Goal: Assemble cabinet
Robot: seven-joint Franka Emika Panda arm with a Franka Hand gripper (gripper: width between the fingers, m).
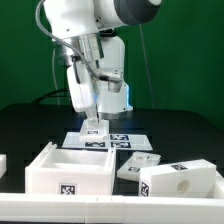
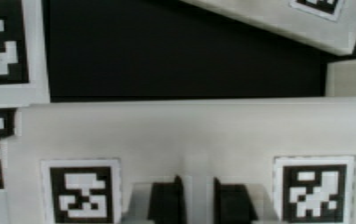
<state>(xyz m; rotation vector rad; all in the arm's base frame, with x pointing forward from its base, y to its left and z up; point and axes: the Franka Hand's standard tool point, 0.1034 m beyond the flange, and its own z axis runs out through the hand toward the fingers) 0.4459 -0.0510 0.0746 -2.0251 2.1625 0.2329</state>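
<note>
Cannot see tips of the pincer [image 2: 196,200], cut off by frame; looks almost pressed together, over matte white two-tagged panel [image 2: 175,135].

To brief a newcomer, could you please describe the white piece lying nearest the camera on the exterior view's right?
Start at the robot arm over the black table, then come to the near edge on the exterior view's right. A long white cabinet block lies there. Unlike the open-topped white box beside it, it is closed, with a small round hole in its front face.
</note>
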